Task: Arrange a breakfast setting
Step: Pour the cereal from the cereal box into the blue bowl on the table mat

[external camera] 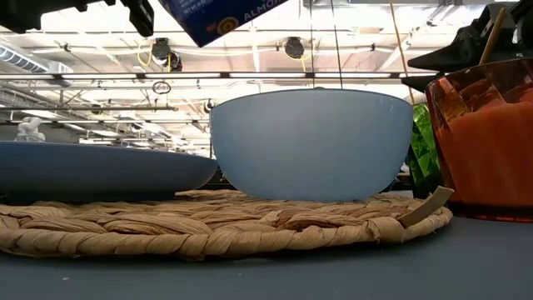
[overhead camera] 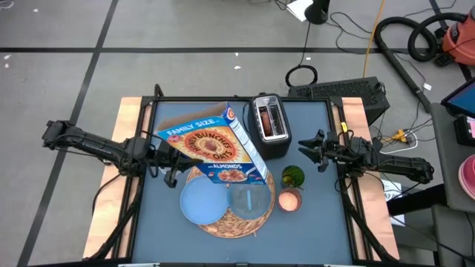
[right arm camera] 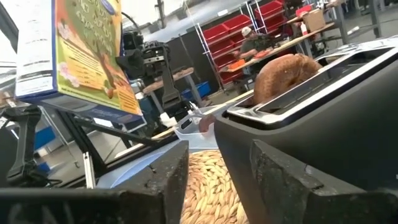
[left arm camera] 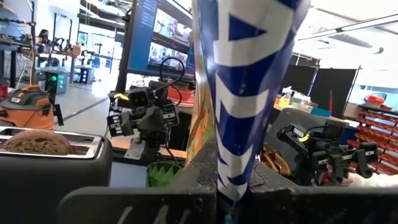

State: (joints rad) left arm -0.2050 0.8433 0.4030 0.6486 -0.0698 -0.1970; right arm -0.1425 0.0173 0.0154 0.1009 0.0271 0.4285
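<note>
My left gripper (overhead camera: 169, 158) is shut on a blue cereal box (overhead camera: 215, 148), which hangs tilted above the round woven straw mat (overhead camera: 230, 221). On the mat rest the light-blue plate (overhead camera: 200, 204) and the bowl (overhead camera: 249, 199); they also show in the low view, plate (external camera: 92, 171) and bowl (external camera: 312, 142). The orange-pink cup (overhead camera: 289, 200) stands to the right of the mat. The brown bagel (right arm camera: 286, 74) stands in a slot of the toaster (overhead camera: 271, 127). My right gripper (overhead camera: 310, 148) is open and empty, just right of the toaster. I see no dark-red fruit that I can tell for sure. My left gripper pinches the box's narrow blue-and-white side (left arm camera: 239, 162) between its two fingers, at the box's left end. The fingers come level from the table's left. The box is lifted clear, tilted, its printed front up, over the plate and the bowl.
A green object (overhead camera: 293, 176) stands between the toaster and the cup. The toaster stands at the far middle of the table, close to my right gripper. Something clear (right arm camera: 191, 127) lies beyond the mat in the right wrist view. The near edge has bare table.
</note>
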